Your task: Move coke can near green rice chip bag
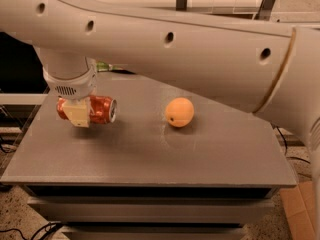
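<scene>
Over the left side of the grey worktop [150, 159] the tool [79, 113] is clamped on the coke can [101, 109], held sideways just above the surface, with an orange [179, 112] well to its right, and farther back a mostly hidden green sliver [102, 66] under the white arm [200, 59].

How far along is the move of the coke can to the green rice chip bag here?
Done: the gripper, at the left of the table, has its jaws shut on the coke can, lying sideways, seemingly lifted. In hand: the carry. Left: setting it down near the green rice chip bag, only a green sliver of which shows behind the arm.
</scene>
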Robot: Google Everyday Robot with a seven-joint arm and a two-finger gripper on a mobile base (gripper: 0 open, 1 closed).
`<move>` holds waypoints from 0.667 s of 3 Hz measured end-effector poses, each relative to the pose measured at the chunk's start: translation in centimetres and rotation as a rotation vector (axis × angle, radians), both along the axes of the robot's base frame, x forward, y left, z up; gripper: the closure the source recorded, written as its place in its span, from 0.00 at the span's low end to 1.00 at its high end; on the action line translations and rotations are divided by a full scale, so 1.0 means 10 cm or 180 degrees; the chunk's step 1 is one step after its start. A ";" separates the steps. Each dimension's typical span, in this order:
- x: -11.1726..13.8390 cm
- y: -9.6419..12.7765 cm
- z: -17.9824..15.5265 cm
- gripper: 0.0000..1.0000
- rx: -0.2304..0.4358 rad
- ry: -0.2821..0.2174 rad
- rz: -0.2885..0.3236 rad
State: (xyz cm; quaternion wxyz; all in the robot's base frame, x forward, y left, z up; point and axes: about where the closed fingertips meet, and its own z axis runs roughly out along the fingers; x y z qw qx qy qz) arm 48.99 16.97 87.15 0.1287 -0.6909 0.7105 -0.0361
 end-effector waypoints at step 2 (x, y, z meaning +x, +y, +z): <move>0.70 0.26 0.05 1.00 -0.0097 -0.0276 -0.0020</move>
